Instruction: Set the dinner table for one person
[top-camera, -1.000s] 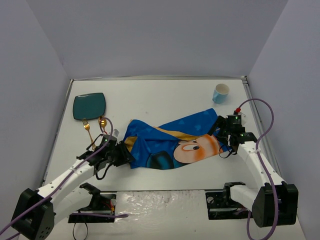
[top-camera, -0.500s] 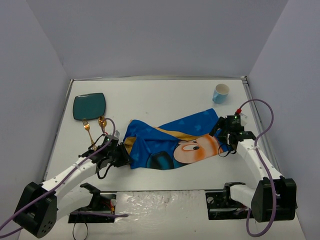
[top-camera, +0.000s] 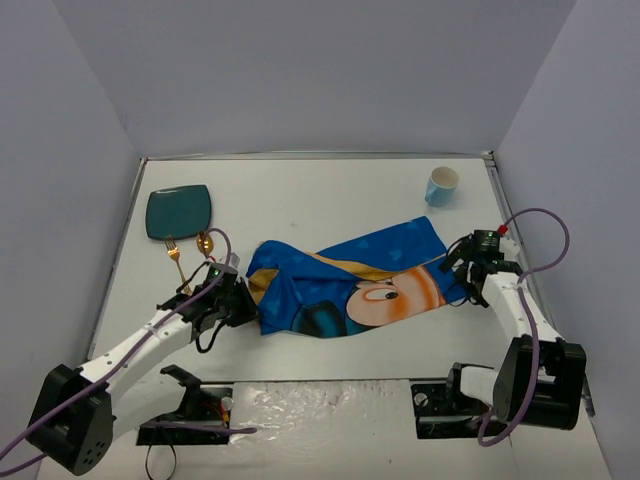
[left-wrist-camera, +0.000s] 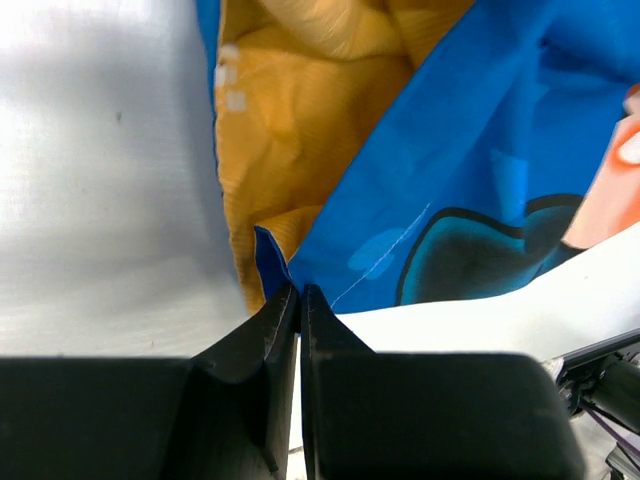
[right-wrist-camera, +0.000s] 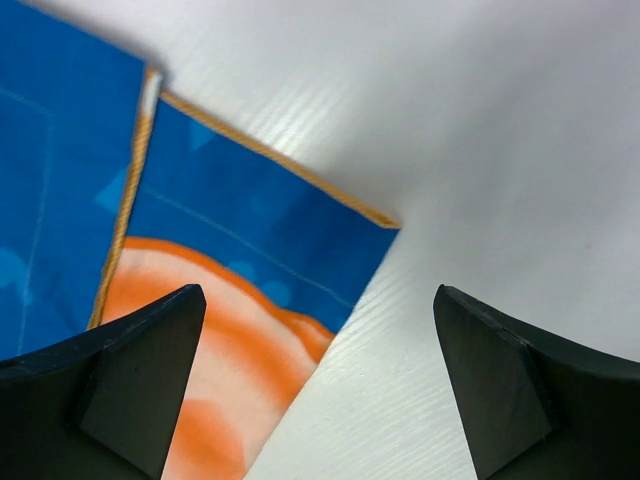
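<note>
White dinner table, hardly set yet: the mat is crumpled and nothing is laid on it.

Most of the top view is filled by the flat table. Near its front, in the middle, the blue cartoon placemat is bunched up, with its yellow underside shown at the left end. A corner there is pinched by the tightly closed left claw. The right claw is spread wide over the mat's right corner, and nothing is held in it. The green plate, gold fork and gold spoon are parked at the back left, and the blue cup at the back right. Smoothing the mat and placing all four are judged to be left.
</note>
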